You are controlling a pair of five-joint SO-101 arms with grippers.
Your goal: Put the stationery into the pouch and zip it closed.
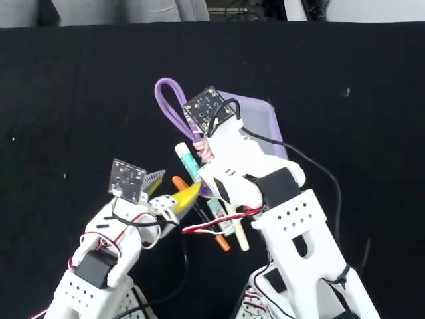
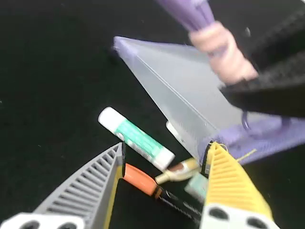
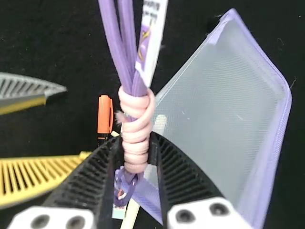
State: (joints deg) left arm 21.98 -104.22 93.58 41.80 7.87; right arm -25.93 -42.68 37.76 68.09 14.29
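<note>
Right gripper point(image 3: 136, 145): closed tight on the pink-wrapped strap point(image 3: 135, 125) of the purple pouch point(image 1: 262, 123), centre of the high view.
Left gripper point(image 2: 165, 147): fingers spread wide, gripping nothing.
Stationery: glue stick point(image 2: 136, 138) and orange pen point(image 2: 140, 180) lie at the spread fingertips, just beside the pouch.

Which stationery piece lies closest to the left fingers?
The orange-capped pen, lying between the left gripper's open fingers by the grey one; the green-labelled glue stick lies beyond their tips.
</note>
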